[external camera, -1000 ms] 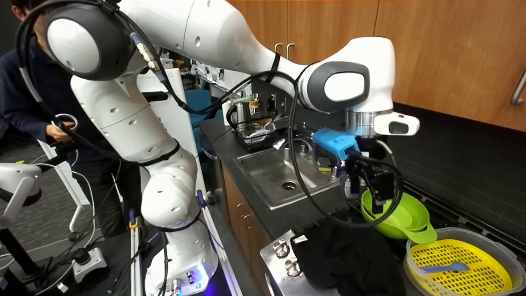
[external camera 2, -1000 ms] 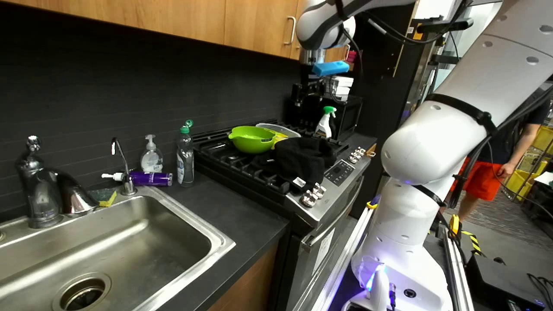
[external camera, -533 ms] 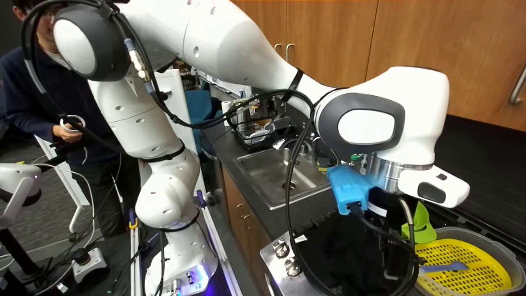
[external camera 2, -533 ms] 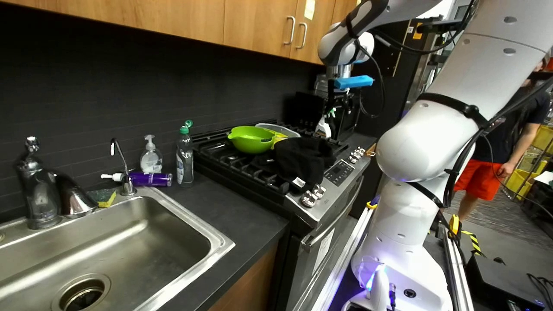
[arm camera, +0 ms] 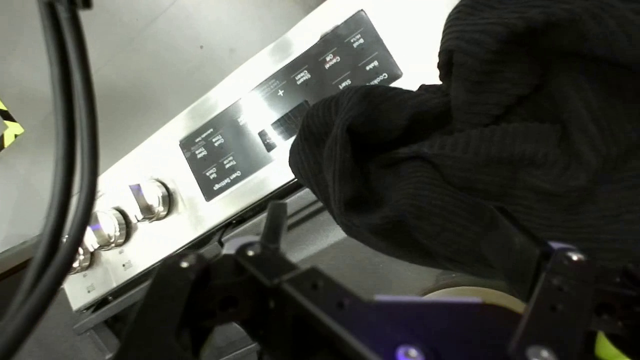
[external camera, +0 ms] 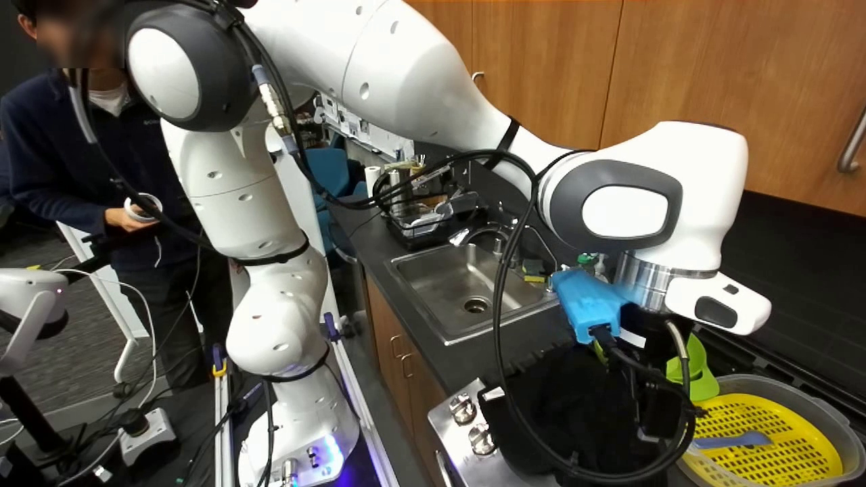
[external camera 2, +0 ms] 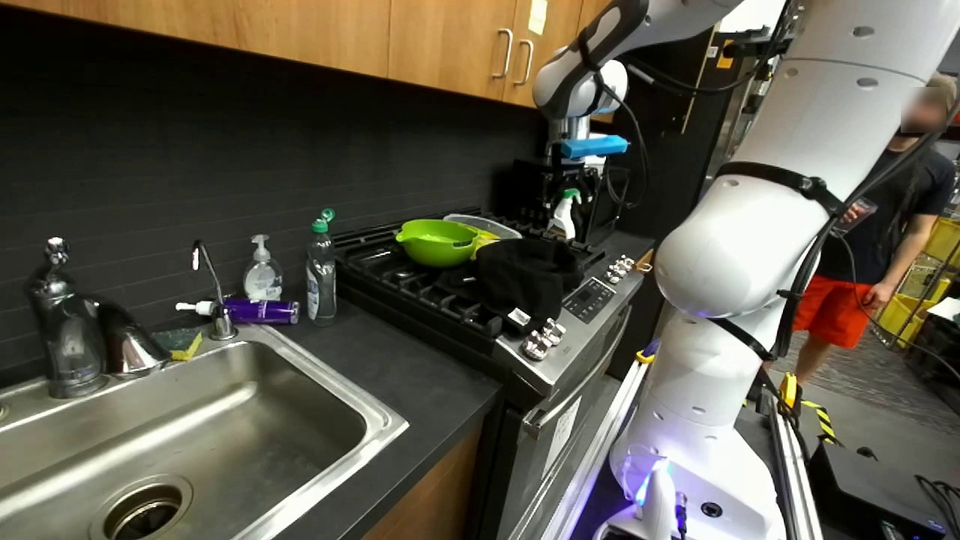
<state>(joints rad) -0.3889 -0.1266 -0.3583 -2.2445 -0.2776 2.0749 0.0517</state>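
My gripper (arm camera: 397, 235) is open and holds nothing, its two black fingers wide apart in the wrist view. A crumpled black ribbed cloth (arm camera: 400, 160) lies beyond and between the fingers and reaches past the right one. In both exterior views the gripper (external camera: 651, 416) (external camera 2: 574, 187) hangs over the stove, and the cloth (external camera: 568, 406) (external camera 2: 525, 277) lies on the stove top. A gap shows between gripper and cloth in an exterior view. A green bowl (external camera 2: 439, 244) stands behind the cloth; the arm partly hides this bowl (external camera: 697, 375) in an exterior view.
A clear tub (external camera: 829, 419) with a yellow strainer (external camera: 798, 446) and a blue utensil (external camera: 734, 440) stands beside the bowl. A spray bottle (external camera 2: 562, 217) stands near the gripper. Stove knobs (external camera: 463, 409), a sink (external camera: 467, 284) and bottles (external camera 2: 322, 277) are nearby. Wooden cabinets (external camera 2: 450, 45) hang above.
The gripper has come down and forward from above the green bowl to over the black cloth, then shifted slightly back in the last half second. The cloth and bowl have not moved.
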